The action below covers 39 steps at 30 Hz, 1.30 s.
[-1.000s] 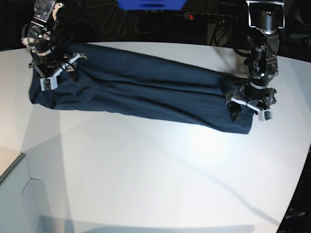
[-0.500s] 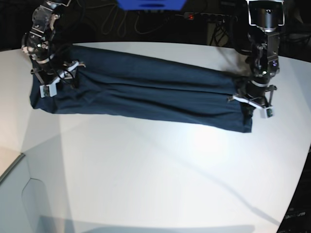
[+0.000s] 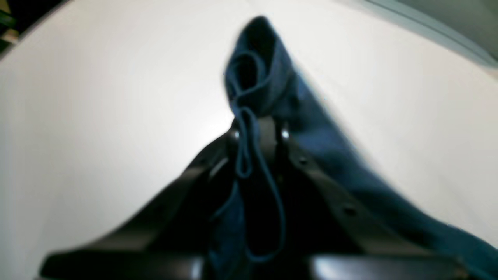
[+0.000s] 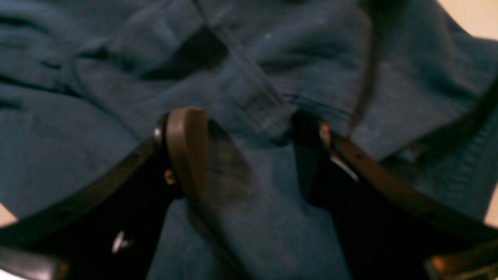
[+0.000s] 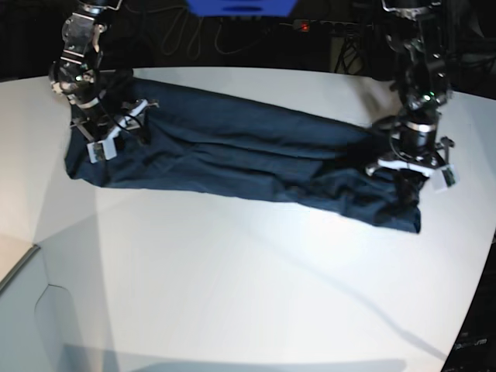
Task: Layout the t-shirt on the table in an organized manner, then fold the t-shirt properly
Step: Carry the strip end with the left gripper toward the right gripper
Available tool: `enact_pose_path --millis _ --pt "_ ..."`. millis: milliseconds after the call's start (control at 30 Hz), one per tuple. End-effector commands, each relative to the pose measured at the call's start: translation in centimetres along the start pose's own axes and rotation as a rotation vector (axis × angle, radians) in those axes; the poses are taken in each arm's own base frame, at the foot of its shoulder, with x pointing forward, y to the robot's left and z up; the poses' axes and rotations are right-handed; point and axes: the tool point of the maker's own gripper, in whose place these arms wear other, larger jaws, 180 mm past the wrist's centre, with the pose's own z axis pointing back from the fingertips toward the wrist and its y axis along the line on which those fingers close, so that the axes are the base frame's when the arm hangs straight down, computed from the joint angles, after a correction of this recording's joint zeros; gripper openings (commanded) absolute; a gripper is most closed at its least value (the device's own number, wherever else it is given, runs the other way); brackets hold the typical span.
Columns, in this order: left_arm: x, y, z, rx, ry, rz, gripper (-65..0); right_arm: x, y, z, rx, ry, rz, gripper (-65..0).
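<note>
The dark navy t-shirt point(image 5: 232, 155) lies as a long, wrinkled band across the far part of the white table point(image 5: 232, 271), held by the left gripper only. My left gripper point(image 5: 409, 172) stands at its right end; in the left wrist view the left gripper point(image 3: 256, 130) is shut on a bunch of cloth point(image 3: 264, 77) that sticks out past the fingertips. My right gripper point(image 5: 116, 130) stands at the shirt's left end; in the right wrist view the right gripper point(image 4: 249, 151) has its jaws apart over the cloth beneath them.
A blue object point(image 5: 240, 6), cables and a power strip with a red light point(image 5: 304, 27) sit in the dark behind the table's curved back edge. The table's front left edge point(image 5: 19, 267) drops off to a grey floor.
The right arm and the whole shirt have shifted to the right. The left gripper has moved up, and the shirt's right end is more wrinkled.
</note>
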Motion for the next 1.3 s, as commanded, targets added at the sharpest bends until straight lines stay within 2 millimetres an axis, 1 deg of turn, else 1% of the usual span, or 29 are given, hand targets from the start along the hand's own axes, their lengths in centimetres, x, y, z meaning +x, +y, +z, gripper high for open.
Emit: enact_pose_path --millis 0,100,167,200,300,400,433,467,567,600,700,767,900,967,1033,1100,1133,1200,1267 --pt "0.9 -1.7 0.2 -0.044 -0.038 0.003 -65.0 -0.8 0.6 -0.1 0.015 0.041 0.015 -29.8" --pt "-1.7 -6.7 0.8 -0.149 0.018 0.026 -65.0 -0.5 1.1 -0.3 0.025 0.035 0.016 -29.6" --pt "-3.1 -10.1 1.2 -0.226 0.051 0.007 -65.0 -0.4 1.6 -0.5 0.033 0.031 0.010 -29.6" --pt "-3.7 -12.3 1.4 -0.269 0.062 -0.010 -65.0 -0.1 1.6 -0.6 0.033 0.023 0.011 -29.6" --pt "-5.1 -17.5 2.5 -0.358 0.079 -0.055 -65.0 0.4 1.7 -0.8 0.038 0.015 0.015 -29.6" --pt "-5.9 -21.7 3.6 -0.432 0.082 -0.128 -65.0 0.5 1.7 -0.9 0.038 0.014 0.016 -29.6" --pt "-6.9 -22.9 4.1 -0.458 0.100 -0.156 -65.0 0.5 1.7 -0.9 0.038 0.014 0.016 -29.6" --pt "-7.9 -23.7 4.4 -0.482 0.120 -0.195 -65.0 0.6 1.7 -0.9 0.038 0.013 0.016 -29.6" --pt "-10.5 -25.3 5.3 -0.538 0.171 -0.258 -65.0 0.6 1.6 -0.8 0.036 0.012 0.018 -29.6" --pt "-11.0 -25.6 5.2 -0.548 0.183 -0.262 -65.0 0.6 1.6 -0.8 0.036 0.012 0.018 -29.6" --pt "-12.5 -25.6 5.2 -0.554 0.220 -0.274 -65.0 0.7 1.6 -0.8 0.035 0.011 0.020 -29.7" --pt "-12.9 -25.5 5.3 -0.554 0.231 -0.274 -65.0 0.7 1.5 -0.8 0.034 0.011 0.021 -29.7" --pt "-13.1 -25.5 5.2 -0.553 0.236 -0.275 -65.0 0.7 1.5 -0.8 0.034 0.010 0.022 -29.7" --pt "-12.9 -25.7 5.0 -0.556 0.230 -0.283 -64.9 0.7 1.5 -0.8 0.034 0.010 0.022 -29.7" --pt "-12.4 -26.7 4.9 -0.581 0.216 -0.291 -64.4 0.8 1.5 -0.8 0.033 0.007 0.023 -29.7" --pt "-12.3 -27.4 5.1 -0.600 0.213 -0.292 -60.3 1.3 1.3 -0.7 0.027 -0.003 0.030 -29.6" --pt "-12.3 -27.4 5.1 -0.600 0.213 -0.291 -57.9 1.6 1.2 -0.6 0.022 -0.011 0.035 -29.6" --pt "-12.3 -27.4 5.0 -0.601 0.210 -0.291 -53.4 2.9 0.9 -0.2 0.010 -0.040 0.055 -29.6" --pt "-11.9 -27.5 4.8 -0.602 0.201 -0.292 -50.8 4.1 0.6 0.3 -0.005 -0.069 0.075 -29.6"
